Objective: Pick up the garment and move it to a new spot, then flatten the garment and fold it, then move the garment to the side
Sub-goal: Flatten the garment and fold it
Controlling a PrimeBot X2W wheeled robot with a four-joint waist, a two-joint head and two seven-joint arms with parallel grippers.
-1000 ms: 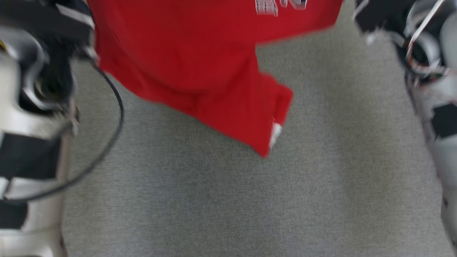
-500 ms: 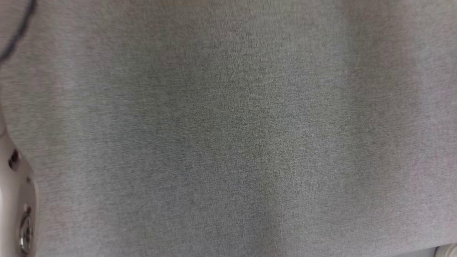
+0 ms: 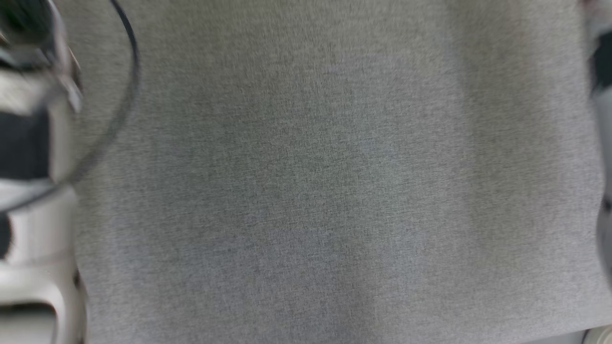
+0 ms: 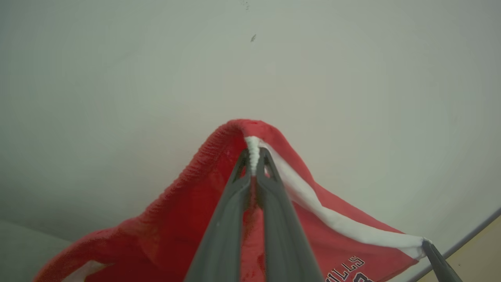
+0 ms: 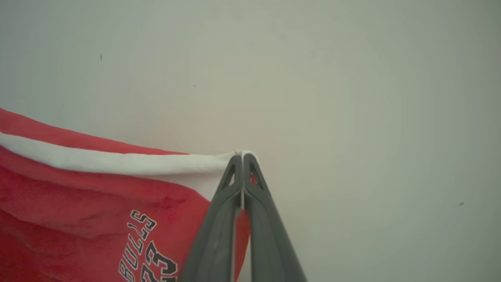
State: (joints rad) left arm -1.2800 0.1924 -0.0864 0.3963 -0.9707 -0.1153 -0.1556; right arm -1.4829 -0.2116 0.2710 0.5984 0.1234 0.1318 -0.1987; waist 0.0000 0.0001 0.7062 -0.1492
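The garment (image 4: 188, 219) is a red jersey with white trim and black lettering, hanging in the air in front of a pale wall. In the left wrist view my left gripper (image 4: 253, 156) is shut on a bunched fold of its white-edged hem. The right wrist view has my right gripper (image 5: 242, 158) shut on the end of the white trim, with the garment (image 5: 78, 196) draping away to the left of it. That right gripper's tip (image 4: 437, 258) also appears low on the right of the left wrist view, pulling the trim taut.
The head view looks down on a grey cloth-covered table (image 3: 325, 191), blurred. My left forearm (image 3: 33, 229) with a black cable (image 3: 129, 71) stands at its left edge and my right forearm (image 3: 603, 95) at its right edge.
The head view has shifted, so the red garment seen at its top one second ago is out of that picture. Both forearms are back at its sides after half a second ago.
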